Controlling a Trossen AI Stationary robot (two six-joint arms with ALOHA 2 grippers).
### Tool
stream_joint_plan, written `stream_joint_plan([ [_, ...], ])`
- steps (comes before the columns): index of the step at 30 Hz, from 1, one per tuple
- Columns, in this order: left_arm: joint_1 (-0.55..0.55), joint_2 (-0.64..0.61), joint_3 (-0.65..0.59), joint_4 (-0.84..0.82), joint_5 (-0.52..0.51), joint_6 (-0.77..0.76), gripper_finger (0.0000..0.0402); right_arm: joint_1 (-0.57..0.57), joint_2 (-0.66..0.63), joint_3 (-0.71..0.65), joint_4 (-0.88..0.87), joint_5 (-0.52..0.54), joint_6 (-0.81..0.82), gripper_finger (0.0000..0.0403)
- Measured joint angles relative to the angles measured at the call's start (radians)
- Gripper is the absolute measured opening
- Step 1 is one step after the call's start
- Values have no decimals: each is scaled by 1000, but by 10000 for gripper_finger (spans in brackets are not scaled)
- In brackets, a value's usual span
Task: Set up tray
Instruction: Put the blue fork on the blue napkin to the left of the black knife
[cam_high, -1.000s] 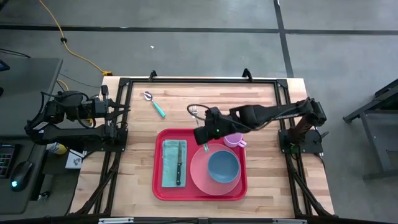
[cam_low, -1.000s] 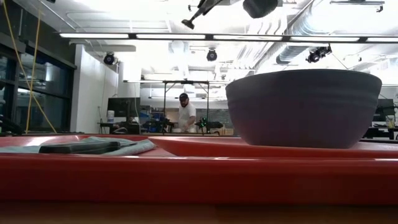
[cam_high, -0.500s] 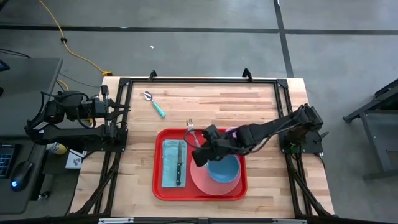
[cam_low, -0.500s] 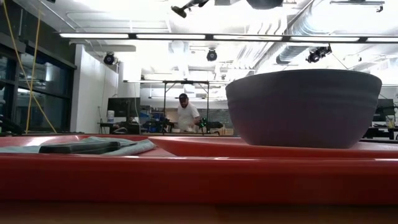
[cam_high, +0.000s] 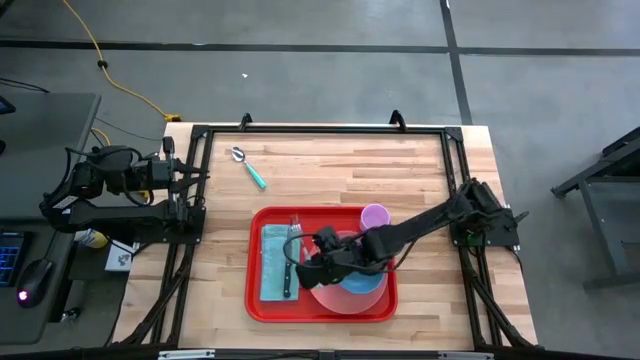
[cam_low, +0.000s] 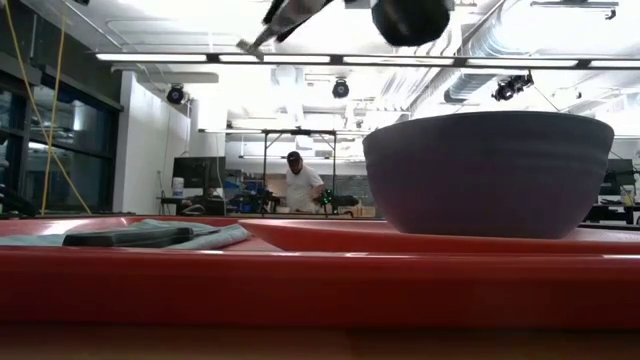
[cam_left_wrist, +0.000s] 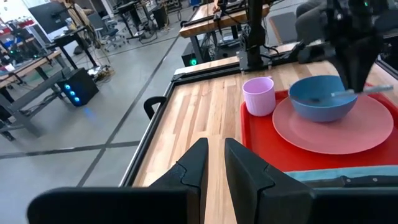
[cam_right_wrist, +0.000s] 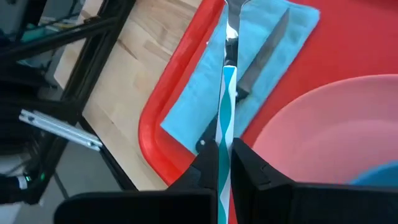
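Two dark arms are seen at a pale, plank-grained wooden tabletop (cam_high: 410, 165). The large red plastic tray (cam_high: 322, 310), rectangular with rounded corners and a raised rim, is set near the middle of the tabletop's near edge. On it are laid a light blue cloth napkin (cam_high: 270, 265) with a dark-handled knife (cam_high: 288, 272) lengthwise on top, and a round pink plate (cam_high: 345, 297) carrying a smooth blue bowl (cam_high: 372, 279). A lilac cup (cam_high: 374, 216) is stood at the tray's far right corner. The right claw (cam_high: 305, 268) is held over the tray between napkin and plate, clenched on a fork (cam_right_wrist: 225, 99) with a teal-and-white striped handle and metal tines. A teal-handled spoon (cam_high: 247, 167) lies toward the tabletop's far left corner. The left claw (cam_left_wrist: 212, 163) is parked over the left edge, its fingers close together.
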Motion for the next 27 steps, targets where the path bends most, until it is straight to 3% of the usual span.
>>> stream_joint_plan([
  [15,0,0,0,-3,0,-16,85,-71,115,0,335,60,-54,0],
  [22,0,0,0,-3,0,-24,85,-124,122,64,335,45,-134,0],
  [27,0,0,0,-3,0,-42,85,-156,206,191,291,-1,-179,0],
])
